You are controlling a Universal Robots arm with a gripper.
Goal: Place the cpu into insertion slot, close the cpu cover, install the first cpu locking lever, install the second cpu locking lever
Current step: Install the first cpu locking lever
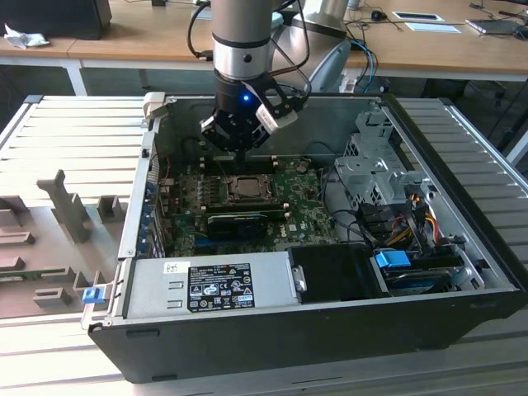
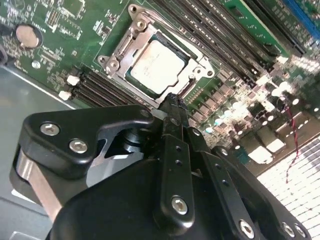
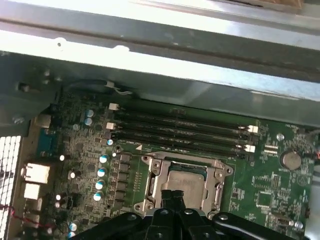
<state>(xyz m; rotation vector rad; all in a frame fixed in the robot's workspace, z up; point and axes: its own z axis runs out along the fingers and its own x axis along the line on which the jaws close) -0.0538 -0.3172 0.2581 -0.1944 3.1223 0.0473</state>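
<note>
- The end effector (image 2: 172,100) of a lone robot arm (image 1: 242,41) hangs inside an open computer case (image 1: 330,334), its two black fingers (image 2: 175,150) drawn tight together with nothing visible between them.
- In both wrist views the fingertips sit right at one edge of the processor socket. Whether they touch the metal there cannot be told.
- The cpu (image 2: 157,64) lies seated in the insertion slot (image 3: 186,168), its pale silver face up.
- The cpu cover (image 2: 120,47), a thin silver frame, lies flat over the slot, and its square window rings the chip.
- A green circuit board (image 3: 85,150) spreads around the socket. Long black memory slots (image 3: 180,131) run just beside it, and a round coin battery (image 3: 290,160) sits a little further off.
- In the exterior view the arm comes straight down over the socket, close to the case's far wall.
- A silver power supply (image 1: 210,285) with a printed label lies along the near wall. A metal drive cage (image 1: 375,169) with coloured cables stands on the exterior view's right.
- The case rests on a ribbed grey table (image 1: 74,132), and wooden desks (image 1: 140,33) stand behind it.
</note>
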